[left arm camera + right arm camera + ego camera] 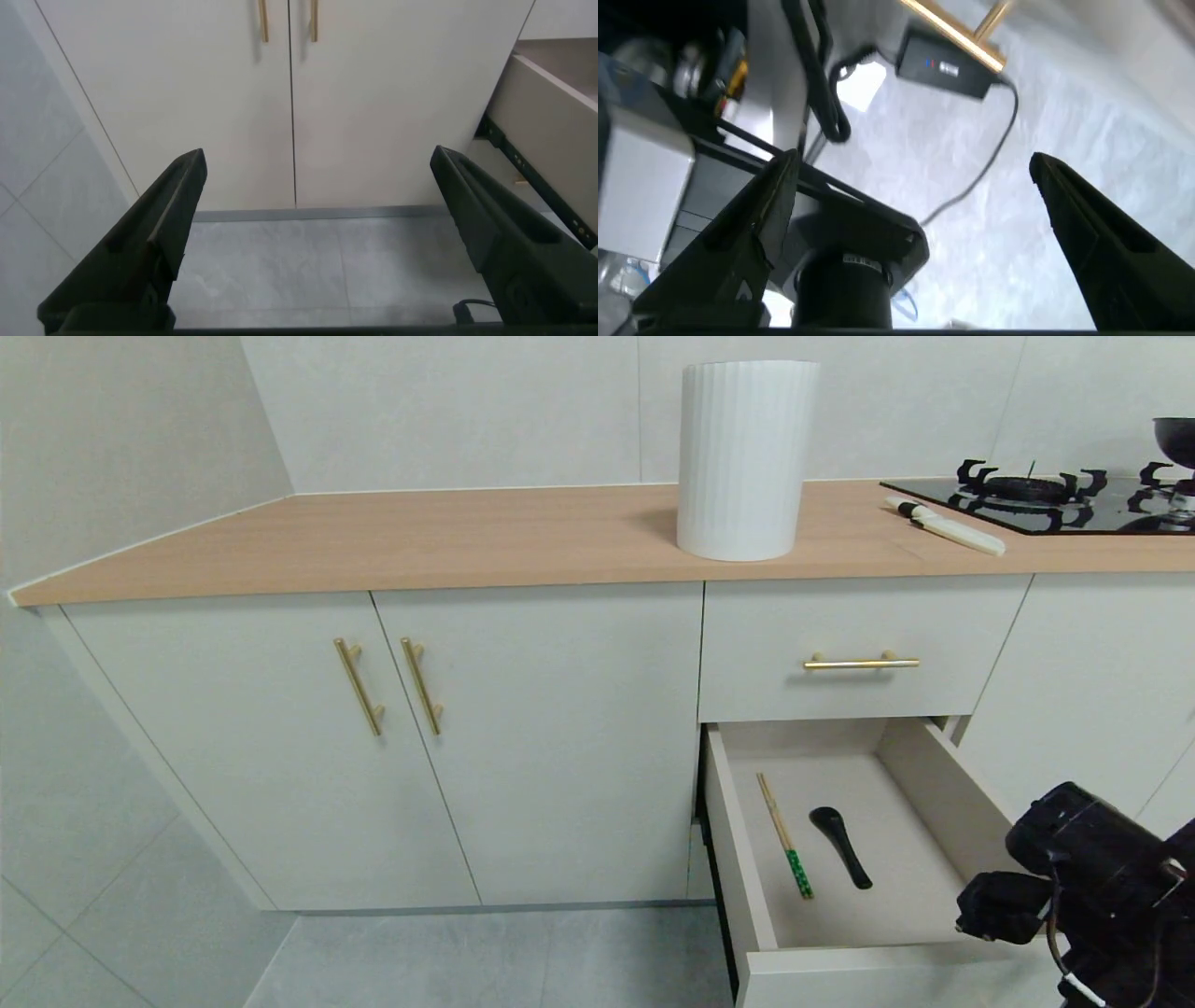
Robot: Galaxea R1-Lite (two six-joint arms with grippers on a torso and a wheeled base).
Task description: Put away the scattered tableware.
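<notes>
1. containers. the lower drawer (738, 859) is pulled out under the closed upper drawer (840, 616). it holds two items on its pale floor:
- a pair of chopsticks (784, 835), lying together, green patterned ends toward the drawer front.
- a black spoon (840, 847), just beside the chopsticks on the side toward the right arm and not touching them, bowl toward the back, handle toward the front.

2. a tall white ribbed container (744, 457) stands upright on the wooden countertop (420, 537). from this angle i cannot see inside it.

3. a white knife (945, 525) lies flat on the countertop, between the ribbed container and the black hob (1046, 495), close to the hob edge.

4. left gripper (316, 166): fingers spread wide, nothing between them, facing the double cabinet doors (299, 103) low over the grey floor, with the open drawer's side wall off to one side.

5. right gripper (913, 163): fingers spread wide, holding nothing. the right arm (1092, 859) sits by the drawer's front right corner.

6. markings. a small black box (945, 65) with a cable lies on the floor near a gold handle (957, 30). it carries small coloured marks, too small for me to read.
</notes>
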